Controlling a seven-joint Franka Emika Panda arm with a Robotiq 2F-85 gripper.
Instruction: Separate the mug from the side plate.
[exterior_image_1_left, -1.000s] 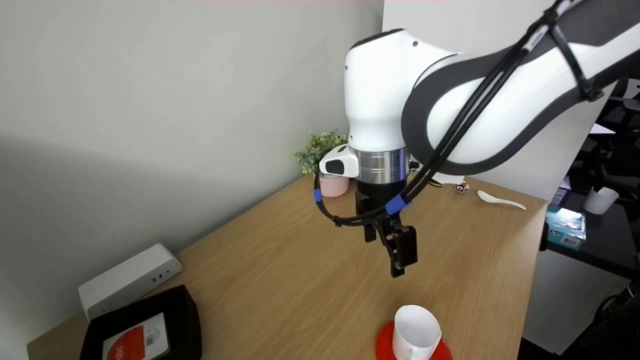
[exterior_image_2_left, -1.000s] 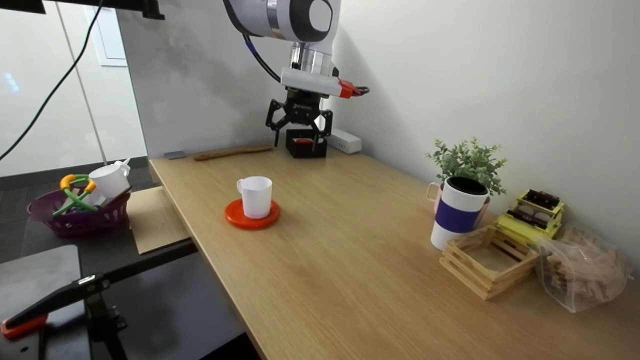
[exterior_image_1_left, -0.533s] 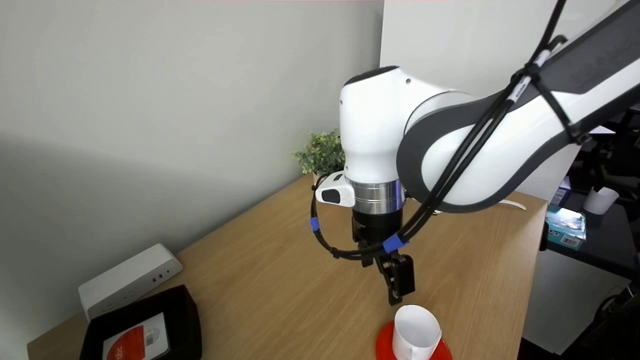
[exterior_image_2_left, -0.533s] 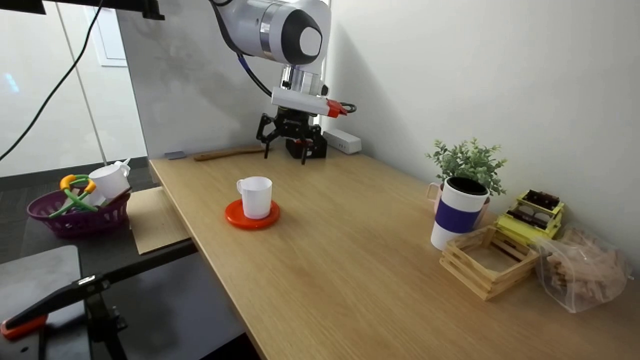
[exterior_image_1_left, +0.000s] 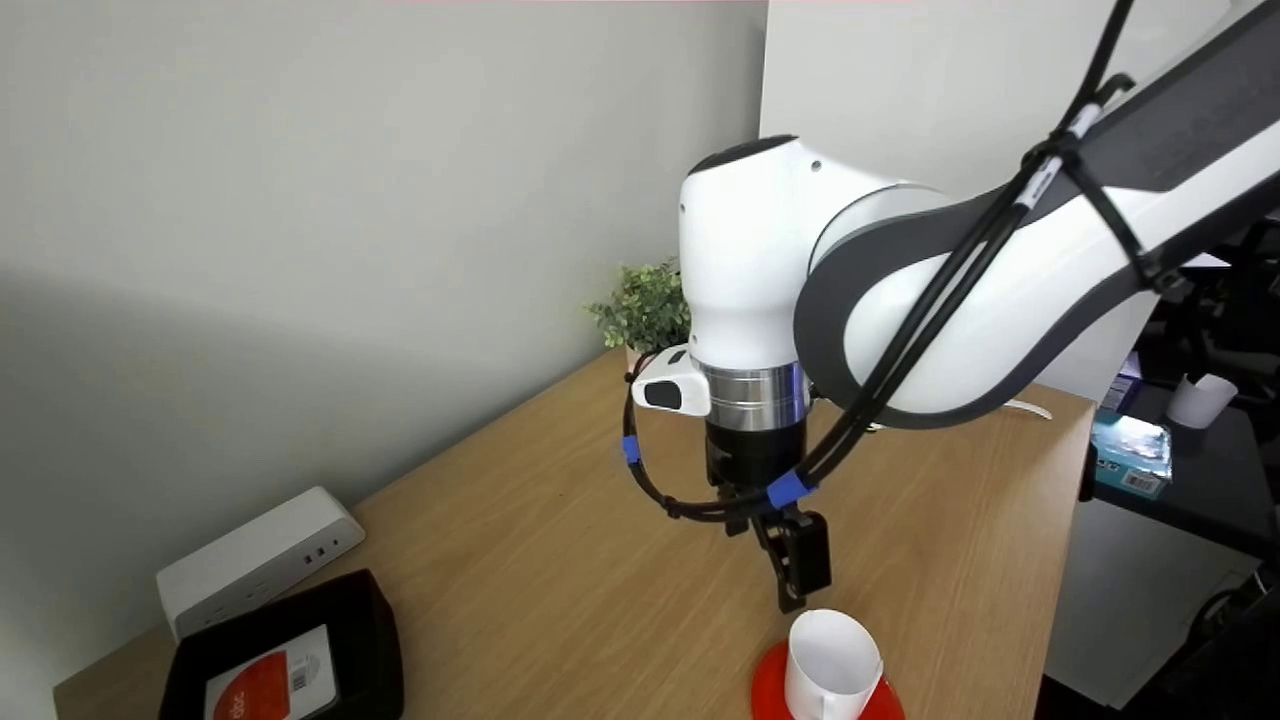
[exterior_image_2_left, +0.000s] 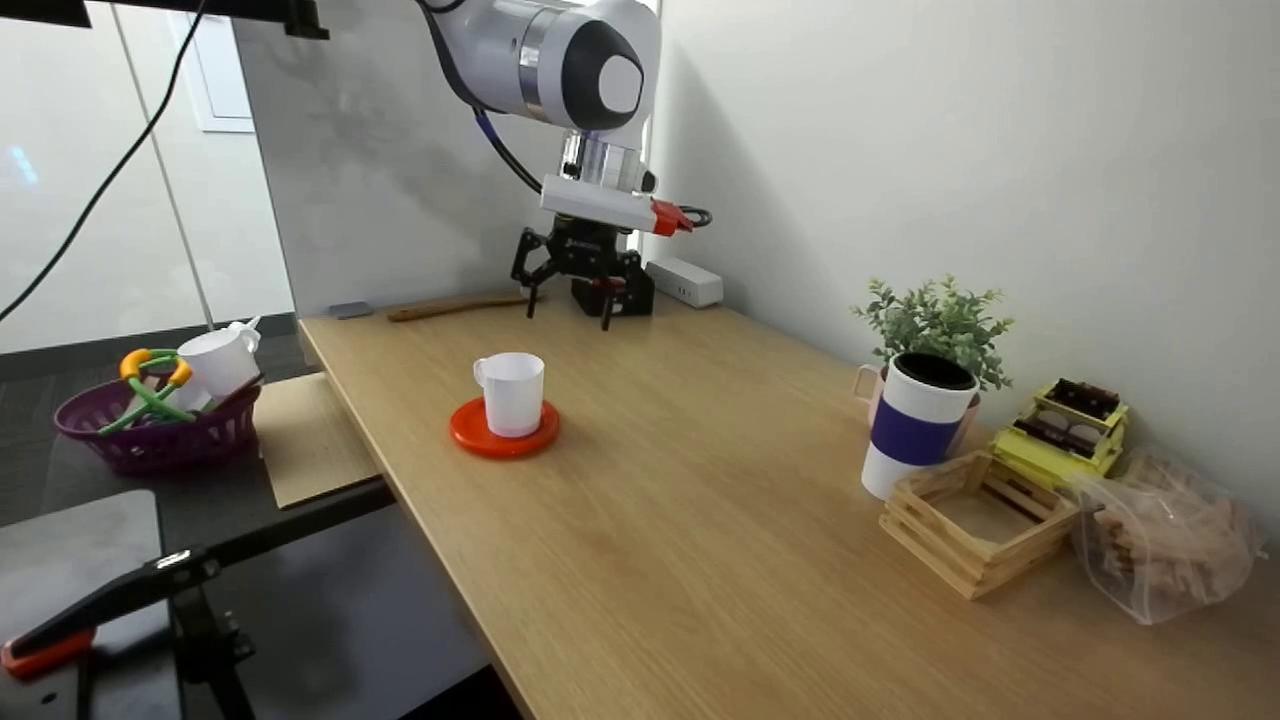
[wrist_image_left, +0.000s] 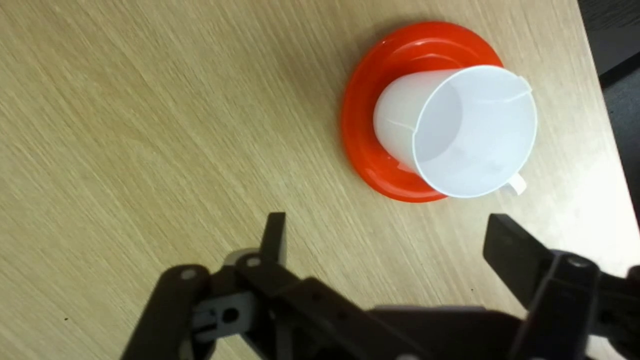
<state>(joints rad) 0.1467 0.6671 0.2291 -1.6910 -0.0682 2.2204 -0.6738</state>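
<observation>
The white mug (wrist_image_left: 475, 132) stands upright on the red side plate (wrist_image_left: 356, 130), its handle toward the lower right in the wrist view. The mug (exterior_image_2_left: 514, 398) and the plate (exterior_image_2_left: 470, 432) show in both exterior views; in an exterior view the lower frame edge cuts off the mug (exterior_image_1_left: 833, 660) and the plate (exterior_image_1_left: 768, 688). My gripper (wrist_image_left: 386, 216) is open and empty, with its fingers wide apart. It hangs above the table, beside the mug and plate and touching neither. It also shows in both exterior views (exterior_image_2_left: 568, 320) (exterior_image_1_left: 765, 568).
A black tray (exterior_image_1_left: 380, 640) and white power strip (exterior_image_1_left: 262, 560) lie by the wall. A tumbler with a blue band (exterior_image_2_left: 912, 425), a wooden crate (exterior_image_2_left: 975, 520), a plant (exterior_image_2_left: 940, 325) and a bag (exterior_image_2_left: 1165, 540) stand along the wall. The table edge is near the plate.
My arm has come down and closer to the mug during the first half second, then stayed almost still. The gripper remains open. The mug and plate have not moved.
</observation>
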